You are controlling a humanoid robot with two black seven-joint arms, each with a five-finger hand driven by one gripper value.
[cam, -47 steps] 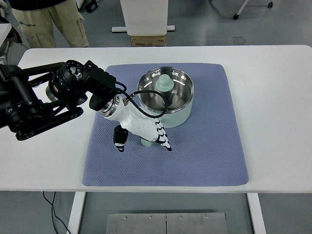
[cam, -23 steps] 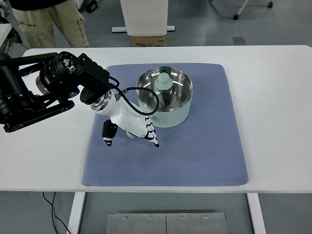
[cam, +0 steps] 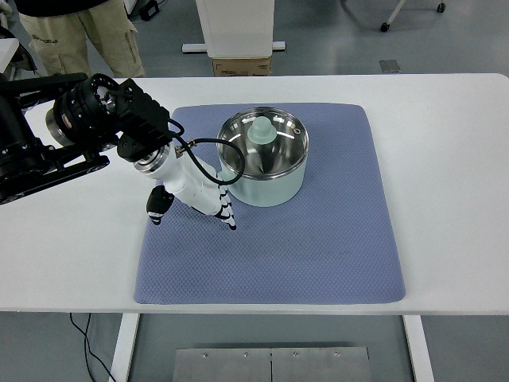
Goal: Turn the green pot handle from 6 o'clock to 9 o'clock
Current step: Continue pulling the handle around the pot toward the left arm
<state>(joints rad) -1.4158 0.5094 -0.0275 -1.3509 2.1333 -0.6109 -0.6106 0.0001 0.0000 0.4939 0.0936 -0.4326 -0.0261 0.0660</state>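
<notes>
A pale green pot point(cam: 274, 185) with a shiny steel inside stands on the blue mat point(cam: 318, 247), left of the mat's middle. A green knob sits on top of its clear lid. My left hand point(cam: 208, 205), white with striped fingertips point(cam: 228, 219) and a black thumb point(cam: 157, 208), lies low against the pot's lower-left side. Its fingers are spread open over the pot handle, which is hidden beneath them. The handle's line runs from the pot toward the lower left. The black left arm point(cam: 79, 127) enters from the left edge. No right arm shows.
The mat lies on a white table point(cam: 453, 159). A person's legs point(cam: 79, 36) stand beyond the far left corner. A cardboard box point(cam: 241, 65) and a white post base sit on the floor behind the table's far edge.
My left hand has swung left and upward around the pot, carrying the handle from below the pot toward its lower-left side. The pot has turned and shifted slightly left.
</notes>
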